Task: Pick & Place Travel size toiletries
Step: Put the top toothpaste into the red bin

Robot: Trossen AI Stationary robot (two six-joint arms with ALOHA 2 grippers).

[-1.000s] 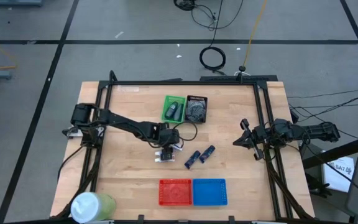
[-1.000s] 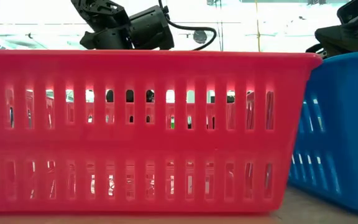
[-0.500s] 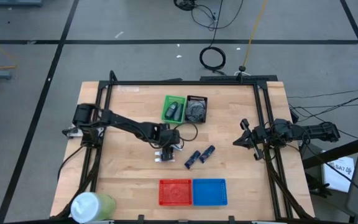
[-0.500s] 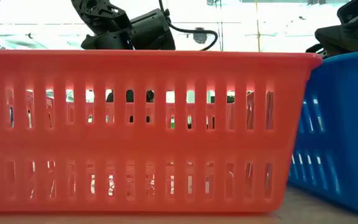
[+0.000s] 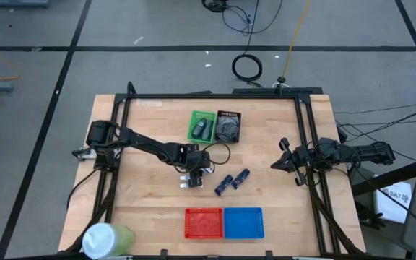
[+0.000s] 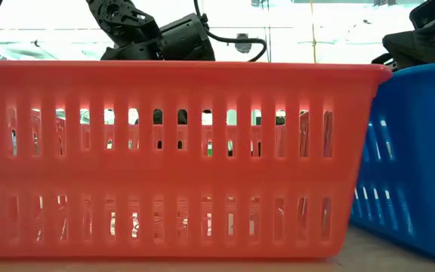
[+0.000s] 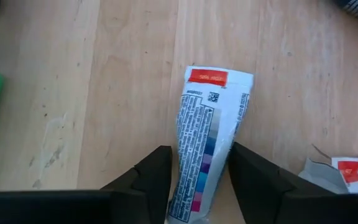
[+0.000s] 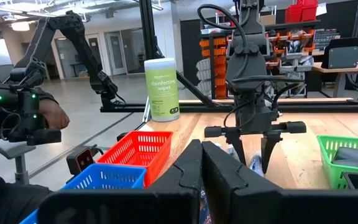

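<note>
Wooden surface carries a white-silver tube mid-table; the left hand has narrowed around it since before. Right hand is closed, empty. Cylinder reads "disinfecting wipes".

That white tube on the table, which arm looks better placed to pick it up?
Left. Its pincer already straddles the white tube, while the right pincer waits shut at the table's right edge.

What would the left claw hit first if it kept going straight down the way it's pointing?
The left gripper points down at a white-silver tube lying flat between its fingers, so it would probably meet that tube, then the wooden table.
</note>
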